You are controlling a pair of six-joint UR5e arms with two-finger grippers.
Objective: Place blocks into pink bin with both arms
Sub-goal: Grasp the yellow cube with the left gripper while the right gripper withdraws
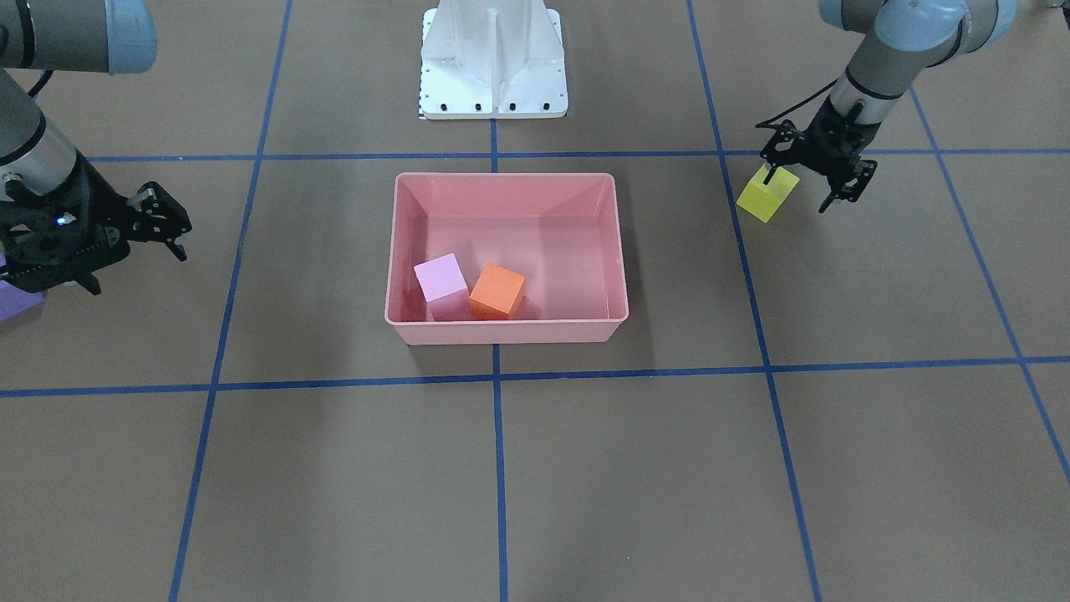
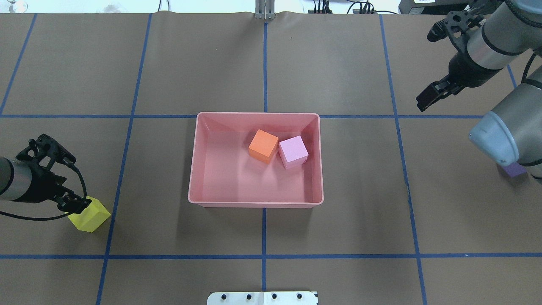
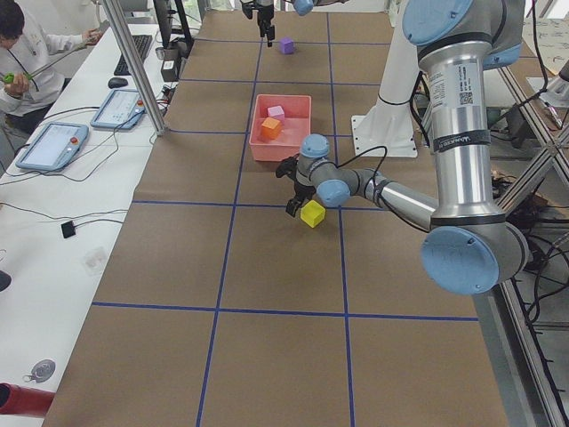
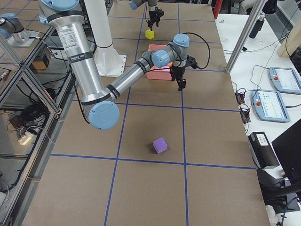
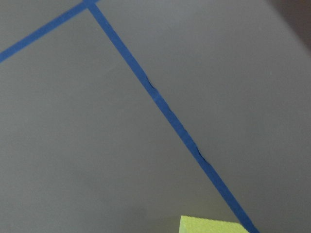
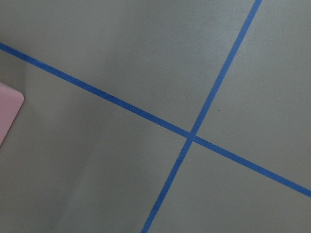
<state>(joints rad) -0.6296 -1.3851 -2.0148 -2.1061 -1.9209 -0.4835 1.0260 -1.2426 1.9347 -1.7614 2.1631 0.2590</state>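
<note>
We logged one small matte yellow cube (image 2: pixel 89 215) beside the pink bin on the brown table (image 2: pixel 338 233); we judged it light, rigid, best pinched across opposite flat faces. Left gripper (image 1: pixel 815 177) stood spread over it; right gripper (image 2: pixel 432 67) spread, empty.

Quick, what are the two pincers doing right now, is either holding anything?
Left pincer: open, right by the yellow block, not gripping it.
Right pincer: open, empty.
</note>
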